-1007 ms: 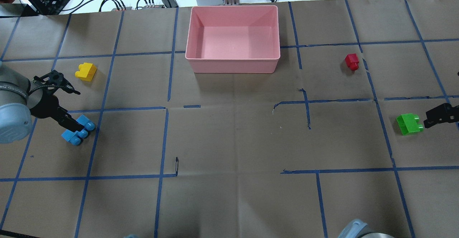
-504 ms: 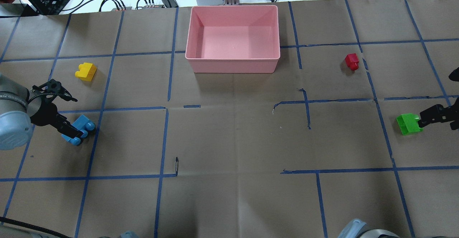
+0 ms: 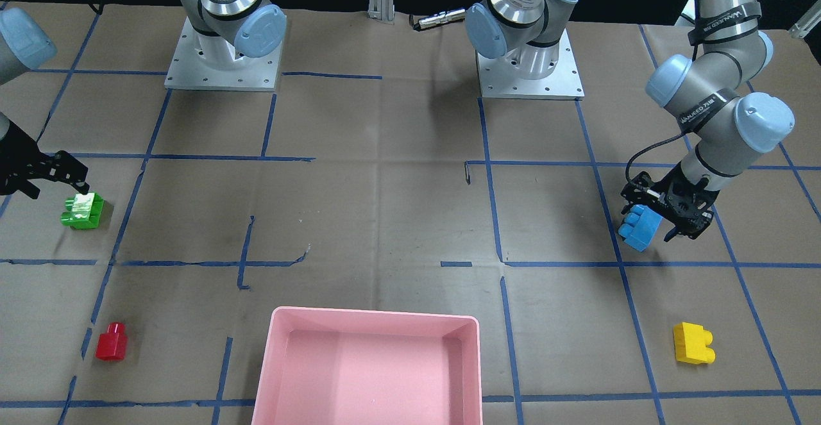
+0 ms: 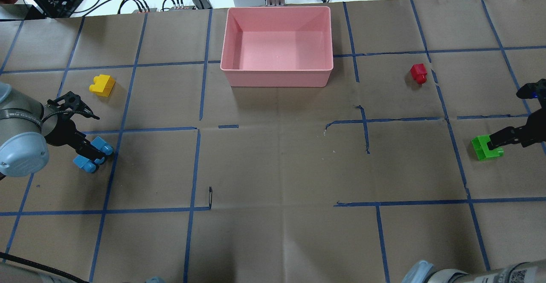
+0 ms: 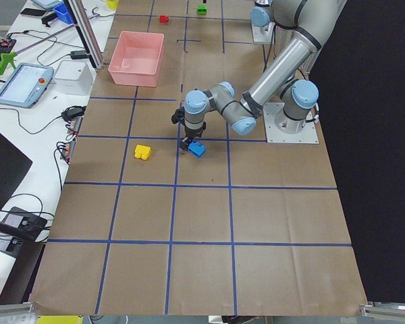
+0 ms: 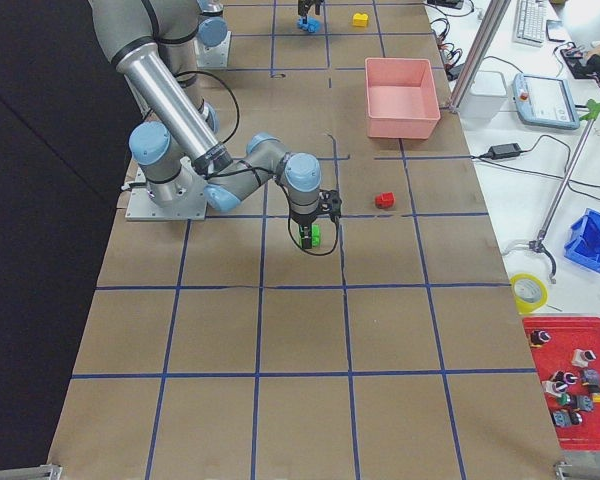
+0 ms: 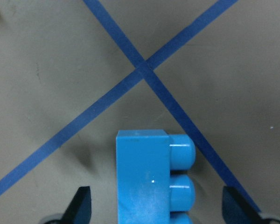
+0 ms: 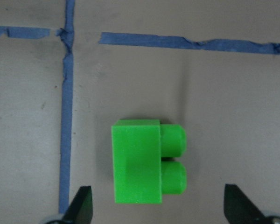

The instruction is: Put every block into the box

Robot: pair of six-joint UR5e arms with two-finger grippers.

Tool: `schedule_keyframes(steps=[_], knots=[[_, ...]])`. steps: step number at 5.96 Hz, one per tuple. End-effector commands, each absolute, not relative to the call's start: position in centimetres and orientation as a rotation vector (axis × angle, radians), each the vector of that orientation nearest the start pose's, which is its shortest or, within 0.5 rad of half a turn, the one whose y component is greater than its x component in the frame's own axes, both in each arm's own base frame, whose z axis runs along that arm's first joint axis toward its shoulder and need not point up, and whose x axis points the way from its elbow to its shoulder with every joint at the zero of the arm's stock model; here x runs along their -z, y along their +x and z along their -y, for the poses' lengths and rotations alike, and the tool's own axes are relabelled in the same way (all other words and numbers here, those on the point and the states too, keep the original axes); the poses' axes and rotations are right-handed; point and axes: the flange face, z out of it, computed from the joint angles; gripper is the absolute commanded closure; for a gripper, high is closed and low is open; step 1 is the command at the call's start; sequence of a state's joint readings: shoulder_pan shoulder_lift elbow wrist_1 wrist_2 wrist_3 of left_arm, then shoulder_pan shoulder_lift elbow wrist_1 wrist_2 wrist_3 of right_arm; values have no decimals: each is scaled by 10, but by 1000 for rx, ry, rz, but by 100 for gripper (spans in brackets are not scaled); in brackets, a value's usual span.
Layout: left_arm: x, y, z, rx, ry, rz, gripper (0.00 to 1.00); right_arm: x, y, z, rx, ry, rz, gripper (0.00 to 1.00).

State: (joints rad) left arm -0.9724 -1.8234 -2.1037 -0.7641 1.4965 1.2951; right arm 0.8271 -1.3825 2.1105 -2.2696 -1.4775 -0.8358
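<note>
My left tool, released, straddles blue brick; right tool, released, over green brick. Studs sideways, long axes across finger line.

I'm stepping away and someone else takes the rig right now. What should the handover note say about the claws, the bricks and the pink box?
Left claw: open, fingers on either side of the light blue brick, which sits on the table.
Right claw: open, lined up over the green brick, also on the table.
Yellow brick: on the table, robot's left side. Red brick: robot's right side.
Pink box: far middle of the table, empty.
Done: nothing boxed.
Left: grasp and box all four bricks.
</note>
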Motion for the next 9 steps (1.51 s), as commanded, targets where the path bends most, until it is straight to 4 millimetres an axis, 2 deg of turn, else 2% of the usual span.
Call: schedule_keyframes(steps=[1, 2, 4, 5, 6, 8, 9], knots=[[-191, 155, 483, 111, 1101, -2974, 2, -210, -190, 456, 80, -243, -3024, 0], [-180, 156, 484, 99, 1103, -2982, 3, -204, -189, 458, 67, -256, -3019, 0], [-178, 160, 482, 82, 1105, -2979, 3, -209, -200, 463, 31, -306, -3070, 2], [-178, 159, 483, 83, 1105, -2980, 7, -214, -204, 466, 74, -315, -3116, 2], [-178, 159, 483, 83, 1105, -2980, 15, -200, -204, 465, 49, -312, -3099, 2], [-174, 158, 479, 68, 1105, -2989, 19, -194, -204, 464, 31, -311, -3091, 2], [-173, 157, 479, 67, 1105, -2990, 26, -190, -204, 464, 21, -311, -3087, 2]])
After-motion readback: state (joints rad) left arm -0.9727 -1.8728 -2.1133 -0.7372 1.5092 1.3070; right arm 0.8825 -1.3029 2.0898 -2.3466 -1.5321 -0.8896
